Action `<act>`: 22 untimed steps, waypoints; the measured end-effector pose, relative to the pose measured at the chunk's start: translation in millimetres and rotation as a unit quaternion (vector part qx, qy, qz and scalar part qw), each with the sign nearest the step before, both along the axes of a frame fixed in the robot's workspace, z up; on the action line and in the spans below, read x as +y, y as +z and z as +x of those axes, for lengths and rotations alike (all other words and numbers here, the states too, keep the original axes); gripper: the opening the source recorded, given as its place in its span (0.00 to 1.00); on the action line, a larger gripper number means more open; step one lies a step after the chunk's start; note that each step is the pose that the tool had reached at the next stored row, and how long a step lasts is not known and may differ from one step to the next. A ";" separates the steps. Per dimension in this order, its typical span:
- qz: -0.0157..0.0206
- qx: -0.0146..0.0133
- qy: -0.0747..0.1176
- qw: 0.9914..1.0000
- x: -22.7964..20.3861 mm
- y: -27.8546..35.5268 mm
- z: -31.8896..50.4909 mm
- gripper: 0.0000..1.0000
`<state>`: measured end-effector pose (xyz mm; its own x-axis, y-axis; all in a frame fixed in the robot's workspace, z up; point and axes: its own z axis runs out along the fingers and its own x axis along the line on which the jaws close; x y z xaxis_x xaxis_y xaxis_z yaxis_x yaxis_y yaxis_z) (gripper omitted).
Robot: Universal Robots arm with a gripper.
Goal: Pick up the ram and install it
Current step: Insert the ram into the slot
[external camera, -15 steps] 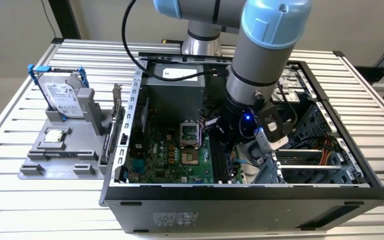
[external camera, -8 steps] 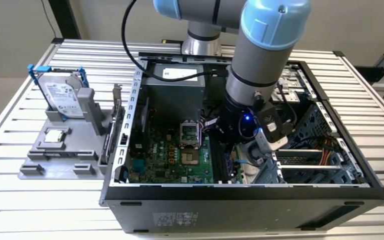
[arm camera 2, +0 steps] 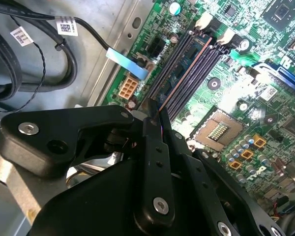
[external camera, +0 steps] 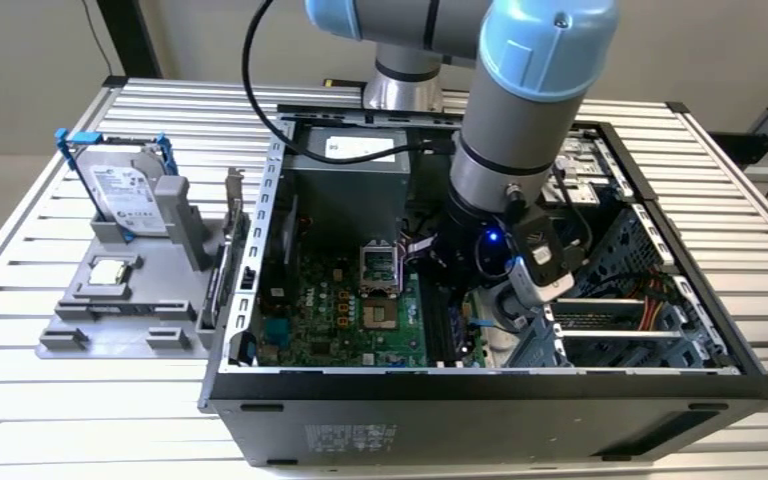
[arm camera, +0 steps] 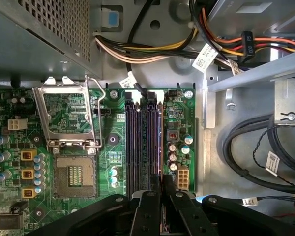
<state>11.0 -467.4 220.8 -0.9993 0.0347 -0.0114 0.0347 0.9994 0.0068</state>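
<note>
The ram [arm camera 2: 186,73] shows edge-on as a thin strip with a coppery edge, standing along one of the dark memory slots [arm camera 2: 179,64] on the green motherboard [external camera: 344,310]. In the first wrist view the ram [arm camera: 161,147] lines up with the slot nearest the board's edge. My gripper [arm camera 2: 156,110] is shut on the ram's near end, its black fingers [arm camera: 150,206] pressed to either side of it. In the exterior view the gripper [external camera: 471,300] is down inside the open computer case [external camera: 491,400], and the arm hides part of the ram there.
An open processor socket [arm camera: 74,174] lies beside the slots. Black cables [arm camera: 246,147] and coloured power wires [arm camera: 152,49] run close by. Outside the case, at the exterior view's left, a grey holder carries a hard drive [external camera: 128,195] and a small square chip [external camera: 111,270].
</note>
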 end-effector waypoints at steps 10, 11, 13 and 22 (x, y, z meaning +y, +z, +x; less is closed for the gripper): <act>0.000 0.000 -0.021 1.000 0.1 -1.0 0.0 0.00; 0.000 0.000 -0.024 1.000 0.2 -1.1 0.0 0.00; 0.000 0.000 -0.028 1.000 0.2 -1.1 0.0 0.00; 0.000 0.004 -0.031 1.000 0.0 -1.0 1.0 0.00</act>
<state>12.1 -467.4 219.8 -0.9953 0.0966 -0.0044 0.0966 0.9953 0.0058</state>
